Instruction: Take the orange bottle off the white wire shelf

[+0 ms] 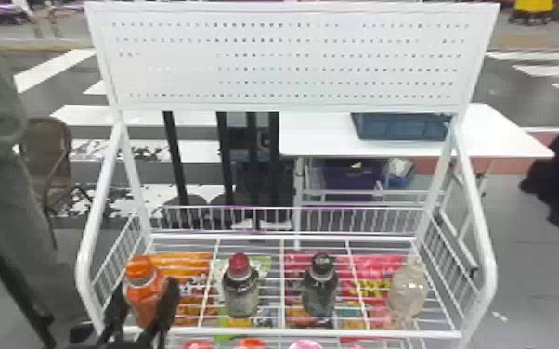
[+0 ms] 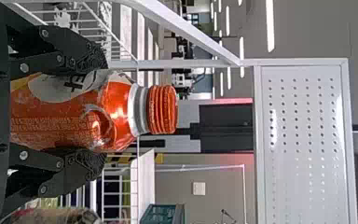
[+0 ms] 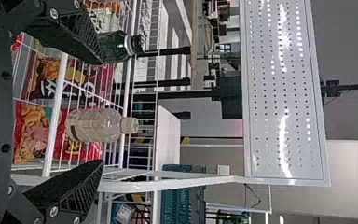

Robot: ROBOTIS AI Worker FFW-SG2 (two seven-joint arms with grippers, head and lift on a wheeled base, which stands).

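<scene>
At the left front of the white wire shelf (image 1: 292,332), the orange bottle (image 1: 141,292) stands upright with my left gripper (image 1: 146,304) around its body. From the left wrist view, the fingers of my left gripper (image 2: 95,111) press on both sides of the orange bottle (image 2: 116,114), below its ribbed cap. Its base is hidden, so I cannot tell whether it touches the shelf wires. My right gripper (image 3: 101,112) is open in the right wrist view, facing the shelf's right part, where a clear bottle (image 3: 93,125) stands beyond its fingers.
Right of the orange bottle stand a red-capped bottle (image 1: 241,287), a black-capped one (image 1: 320,287) and the clear bottle (image 1: 408,287). Snack bags (image 1: 378,274) show through the wires. White side rails (image 1: 483,260) flank the shelf; a perforated panel (image 1: 288,60) rises behind.
</scene>
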